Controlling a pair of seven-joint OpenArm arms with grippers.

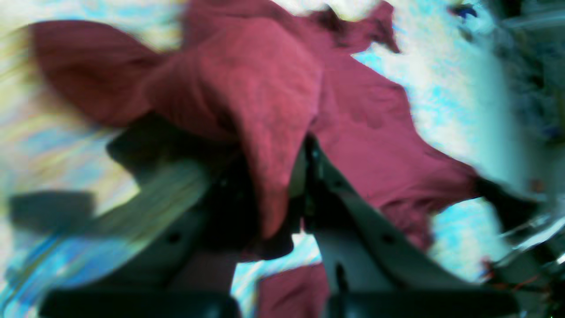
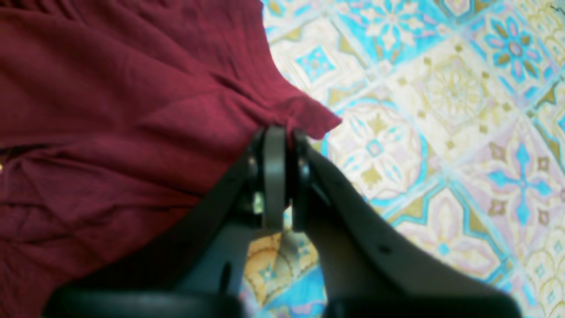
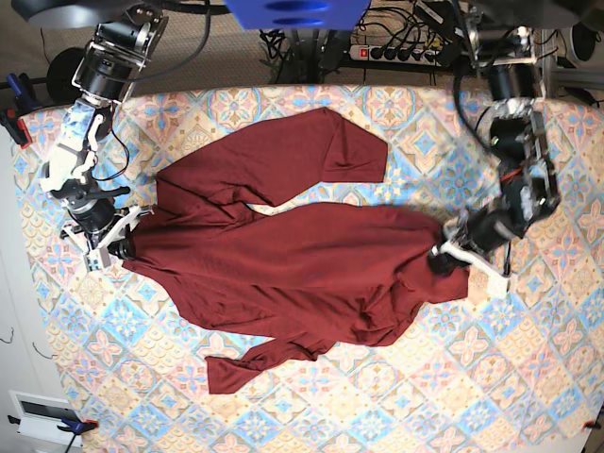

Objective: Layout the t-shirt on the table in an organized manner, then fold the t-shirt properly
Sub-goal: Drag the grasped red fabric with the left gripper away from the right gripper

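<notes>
Overall, both end effectors (image 3: 442, 257) (image 3: 121, 247) pinching the t-shirt (image 3: 293, 255) over the tile-patterned table (image 3: 528, 377).

Motion blur smears the left wrist view, and the t-shirt (image 1: 265, 110) hides the jaws' tips.

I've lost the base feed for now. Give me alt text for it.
A maroon t-shirt lies spread but rumpled across the patterned table, stretched between the two tools. The right tool grips its edge at image left, the left tool is shut on its edge at image right.
</notes>
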